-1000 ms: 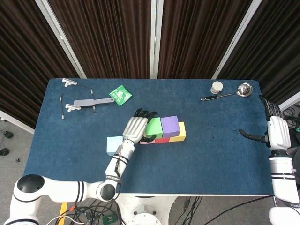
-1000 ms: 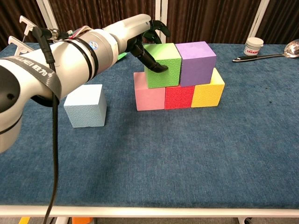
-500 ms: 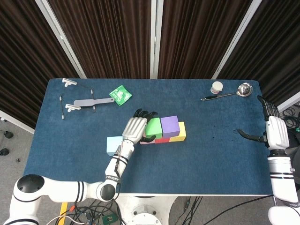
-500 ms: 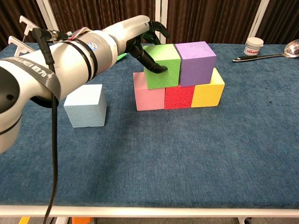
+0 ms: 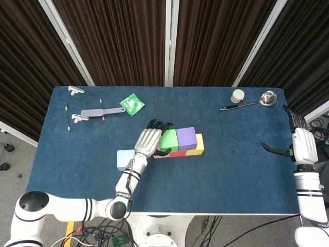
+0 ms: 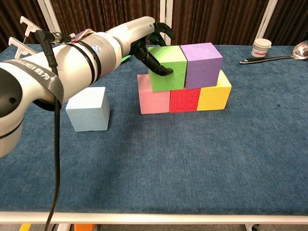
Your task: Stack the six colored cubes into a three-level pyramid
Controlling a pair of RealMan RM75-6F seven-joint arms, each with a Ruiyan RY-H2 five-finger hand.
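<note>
Left hand [image 6: 144, 41] holds the green cube [image 6: 168, 67] on the second level.
The green cube sits beside the purple cube [image 6: 204, 64], above the pink cube [image 6: 153, 101], red cube [image 6: 185, 100] and yellow cube [image 6: 214, 96]. The light blue cube [image 6: 88, 109] stands apart on the bench [image 6: 192, 163]. The right hand [image 5: 303, 144] is empty with fingers spread, at the bench edge.
</note>
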